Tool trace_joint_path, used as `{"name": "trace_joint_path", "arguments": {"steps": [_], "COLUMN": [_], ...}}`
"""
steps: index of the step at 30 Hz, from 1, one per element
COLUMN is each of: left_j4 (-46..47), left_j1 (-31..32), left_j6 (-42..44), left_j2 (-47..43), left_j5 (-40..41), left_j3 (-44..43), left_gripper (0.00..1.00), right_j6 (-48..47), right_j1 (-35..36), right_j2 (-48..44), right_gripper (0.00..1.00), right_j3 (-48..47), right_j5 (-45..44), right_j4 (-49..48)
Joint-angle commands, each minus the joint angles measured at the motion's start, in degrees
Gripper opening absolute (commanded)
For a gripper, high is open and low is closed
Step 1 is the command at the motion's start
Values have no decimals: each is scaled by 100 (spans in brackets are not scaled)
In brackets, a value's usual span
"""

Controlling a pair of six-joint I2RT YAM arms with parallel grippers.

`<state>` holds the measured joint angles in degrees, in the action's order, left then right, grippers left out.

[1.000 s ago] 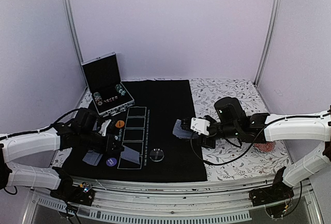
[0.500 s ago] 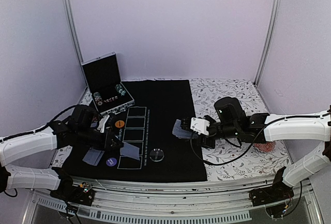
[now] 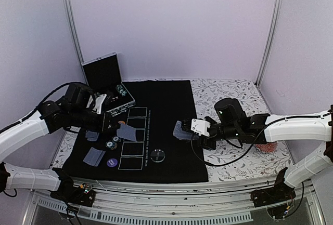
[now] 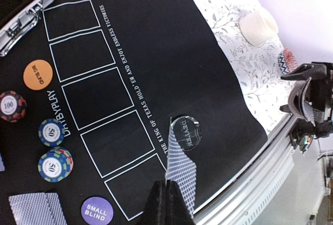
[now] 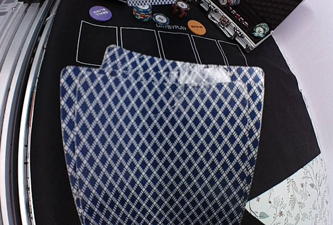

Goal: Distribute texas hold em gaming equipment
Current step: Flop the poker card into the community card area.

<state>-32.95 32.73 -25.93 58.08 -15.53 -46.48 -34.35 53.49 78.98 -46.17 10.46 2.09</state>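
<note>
Blue-backed card point(image 4: 182, 170) pinched in my left gripper point(image 4: 162, 196) hangs over the left boxes point(image 4: 99, 97) of the mat point(image 3: 166, 100); right gripper point(image 3: 189, 129) grips the deck point(image 5: 161, 147).

Top cam: high at 6 o'clock, facing 12, whole counter point(image 3: 231, 92) in view. L wrist cam: above black mat point(image 4: 166, 53), facing 1 o'clock. R wrist cam: low, close, facing 9. Both wrist cams share the orange disc point(image 4: 38, 74)

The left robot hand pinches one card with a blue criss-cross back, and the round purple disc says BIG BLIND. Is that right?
Not quite. The round purple disc says SMALL BLIND, as the left wrist view shows. The left gripper does pinch one card with a blue criss-cross back.
</note>
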Motion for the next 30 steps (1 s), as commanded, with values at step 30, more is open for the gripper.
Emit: {"name": "trace_joint_path", "arguments": {"steps": [30], "left_j4": [-2859], "left_j1": [1821], "left_j6": [-409], "left_j2": [1918], "left_j5": [2926], "left_j3": [-1477], "left_gripper": [0], "right_j6": [17], "right_j1": [-28], "right_j2": [-207], "right_gripper": [50], "right_j3": [-59], "right_j5": [54], "right_j4": [-137]}}
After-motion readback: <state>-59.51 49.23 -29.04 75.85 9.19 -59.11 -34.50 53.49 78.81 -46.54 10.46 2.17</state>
